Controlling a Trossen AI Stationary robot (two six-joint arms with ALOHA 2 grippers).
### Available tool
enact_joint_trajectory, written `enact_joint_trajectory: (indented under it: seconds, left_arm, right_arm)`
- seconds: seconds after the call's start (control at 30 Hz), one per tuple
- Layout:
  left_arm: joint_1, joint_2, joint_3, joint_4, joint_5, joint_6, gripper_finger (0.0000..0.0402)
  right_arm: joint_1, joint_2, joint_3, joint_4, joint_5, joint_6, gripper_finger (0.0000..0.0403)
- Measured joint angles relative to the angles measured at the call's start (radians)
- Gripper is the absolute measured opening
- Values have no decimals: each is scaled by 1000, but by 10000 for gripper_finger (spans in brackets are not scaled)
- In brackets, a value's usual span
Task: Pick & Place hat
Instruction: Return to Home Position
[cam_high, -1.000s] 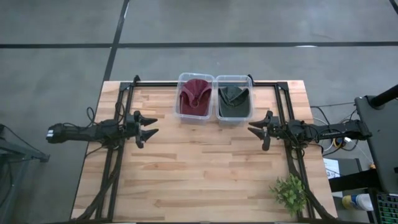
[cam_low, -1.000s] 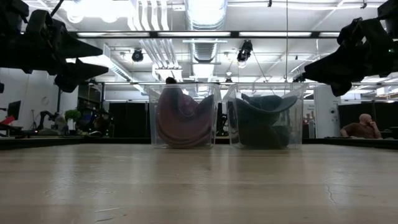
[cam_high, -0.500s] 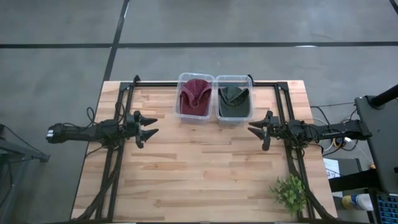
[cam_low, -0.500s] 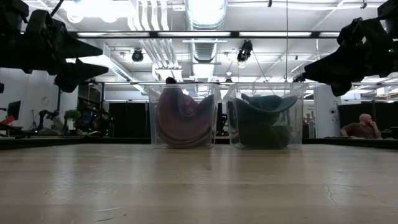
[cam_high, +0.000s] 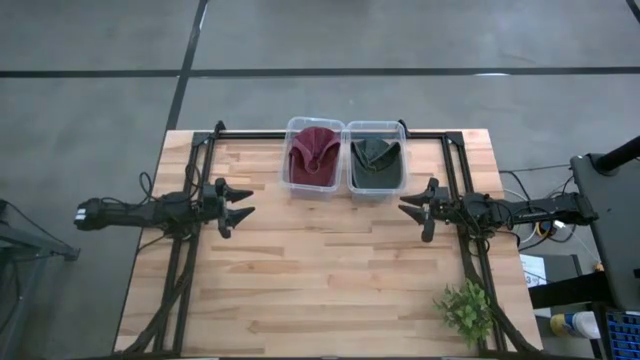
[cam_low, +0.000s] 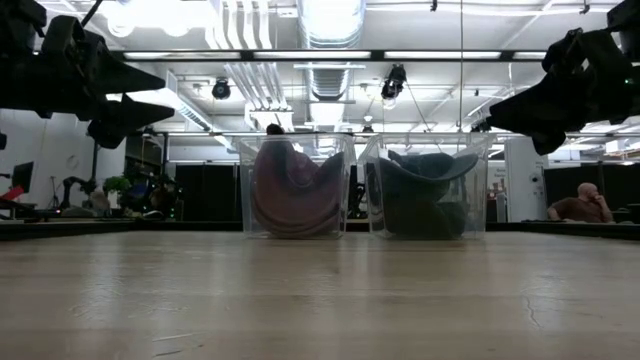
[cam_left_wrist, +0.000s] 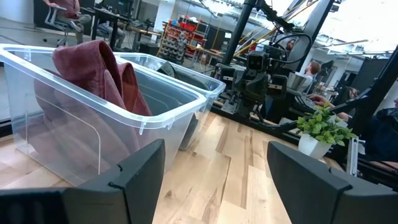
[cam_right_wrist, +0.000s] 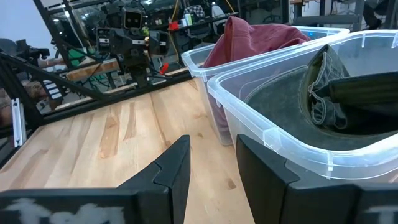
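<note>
A dark red hat (cam_high: 313, 153) lies in the left clear bin (cam_high: 296, 180) at the table's far middle. A dark green hat (cam_high: 375, 160) lies in the right clear bin (cam_high: 400, 180) beside it. Both hats also show in the low view (cam_low: 290, 190) (cam_low: 425, 192) and in the wrist views (cam_left_wrist: 93, 65) (cam_right_wrist: 329, 81). My left gripper (cam_high: 245, 203) is open and empty, above the table left of the bins. My right gripper (cam_high: 405, 207) is open and empty, above the table right of the bins.
A small potted plant (cam_high: 465, 310) stands at the table's near right corner. Bare wooden tabletop (cam_high: 320, 270) lies between the arms and toward the near edge. A person (cam_low: 580, 205) sits in the room beyond the table.
</note>
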Motion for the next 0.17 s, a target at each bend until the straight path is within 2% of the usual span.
enact_joint_trajectory:
  seconds: [0.17]
  left_arm:
    - [-1, 0, 0, 0, 0, 0, 275]
  right_arm:
    - [0, 0, 0, 0, 0, 0, 123]
